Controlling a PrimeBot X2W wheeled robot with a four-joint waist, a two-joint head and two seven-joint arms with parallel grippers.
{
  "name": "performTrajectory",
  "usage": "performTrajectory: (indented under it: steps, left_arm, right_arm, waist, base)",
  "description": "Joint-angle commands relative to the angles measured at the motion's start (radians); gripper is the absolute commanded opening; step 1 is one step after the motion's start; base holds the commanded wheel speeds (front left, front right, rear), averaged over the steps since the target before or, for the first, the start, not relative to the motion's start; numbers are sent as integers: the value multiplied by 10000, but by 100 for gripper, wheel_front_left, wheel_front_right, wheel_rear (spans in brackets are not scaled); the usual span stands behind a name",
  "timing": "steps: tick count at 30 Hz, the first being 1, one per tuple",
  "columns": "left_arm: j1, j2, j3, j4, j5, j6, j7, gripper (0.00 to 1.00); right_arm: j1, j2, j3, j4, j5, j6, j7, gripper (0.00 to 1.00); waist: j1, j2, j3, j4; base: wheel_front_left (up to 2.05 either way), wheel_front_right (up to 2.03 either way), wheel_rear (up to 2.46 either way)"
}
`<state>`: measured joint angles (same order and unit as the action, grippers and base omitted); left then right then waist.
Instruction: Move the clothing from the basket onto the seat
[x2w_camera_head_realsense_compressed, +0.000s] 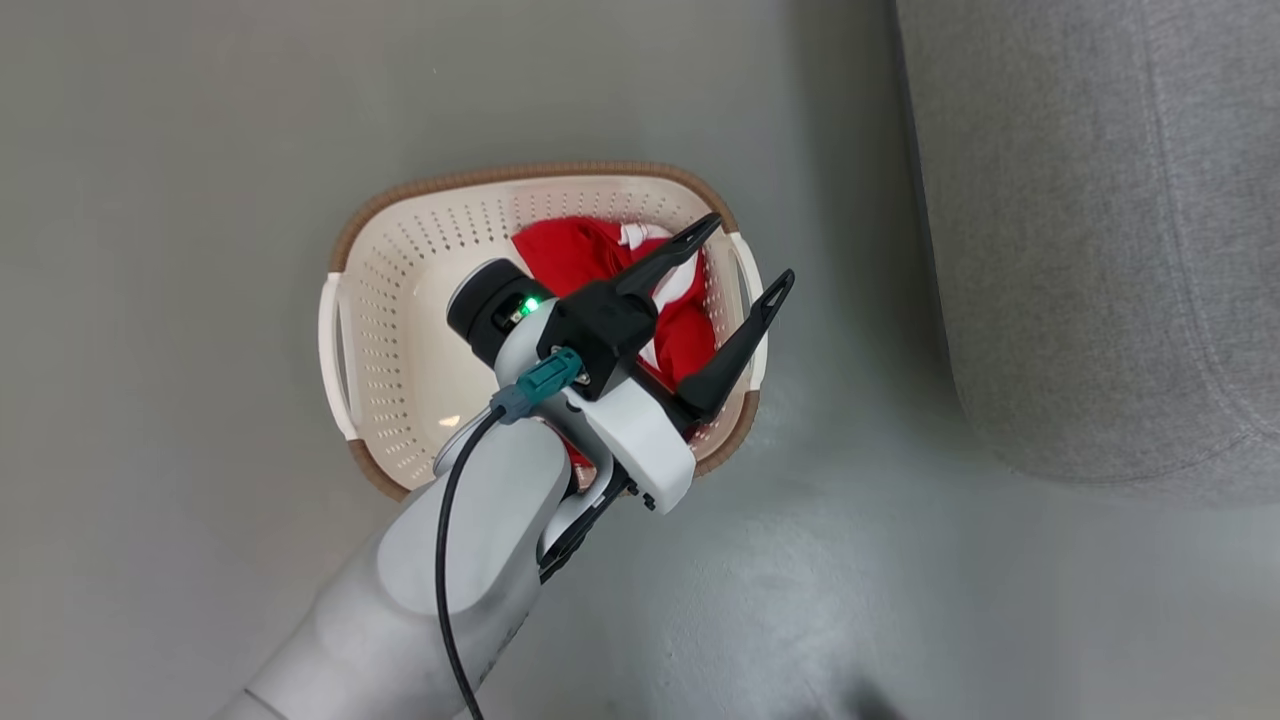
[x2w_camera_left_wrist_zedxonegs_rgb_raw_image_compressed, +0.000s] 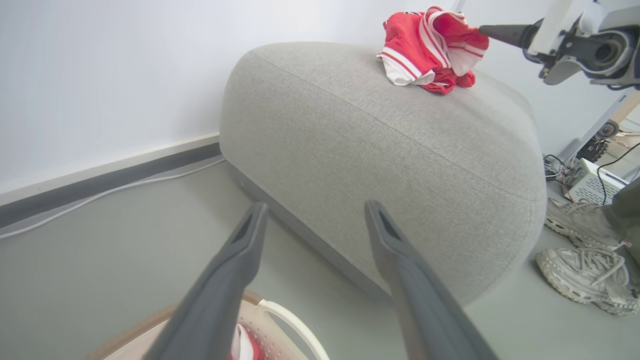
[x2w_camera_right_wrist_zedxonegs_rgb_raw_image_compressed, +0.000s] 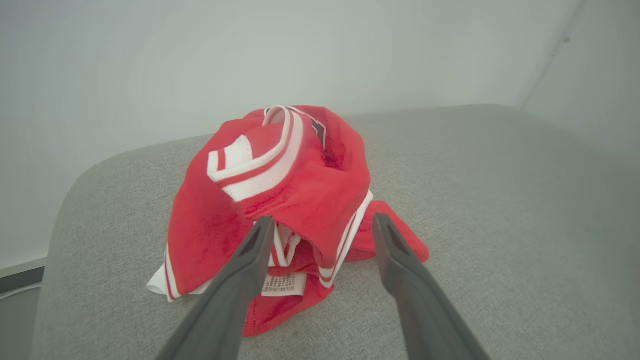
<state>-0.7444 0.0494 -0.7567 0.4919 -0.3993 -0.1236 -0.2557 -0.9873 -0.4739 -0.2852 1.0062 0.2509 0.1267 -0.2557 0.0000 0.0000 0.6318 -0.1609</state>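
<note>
Red fabric marks progress. Head view: one red garment (x2w_camera_head_realsense_compressed: 575, 255) lies in the basket (x2w_camera_head_realsense_compressed: 400, 300), with the left gripper (x2w_camera_head_realsense_compressed: 748, 250) poised above it, fingers spread and empty; the seat (x2w_camera_head_realsense_compressed: 1100, 250) stands near, to the right. Left wrist view: the second garment (x2w_camera_left_wrist_zedxonegs_rgb_raw_image_compressed: 425, 45) rests crumpled on the seat's top. Right wrist view: the right gripper (x2w_camera_right_wrist_zedxonegs_rgb_raw_image_compressed: 322, 225), fingers parted either side of that garment, grips nothing. Judged half done; the basket piece has yet to be lifted across.

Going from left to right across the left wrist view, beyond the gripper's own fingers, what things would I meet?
white cable → seat → sneakers
</note>
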Motion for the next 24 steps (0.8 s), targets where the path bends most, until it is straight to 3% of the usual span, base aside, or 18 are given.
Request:
performTrajectory:
  steps: [1, 24]
  left_arm:
    - [235, 9, 296, -266, -44, -70, -61, 100]
    - [3028, 42, 3429, -324, 536, -69, -61, 100]
  right_arm:
    - [542, -206, 141, -398, 228, 40, -60, 100]
    - [3682, 392, 2839, -3714, 1931, 40, -60, 100]
  waist:
    - [0, 0, -396, 65]
    - [0, 0, -3900, 1128]
  base:
    - [0, 0, 0]
    - [0, 0, 0]
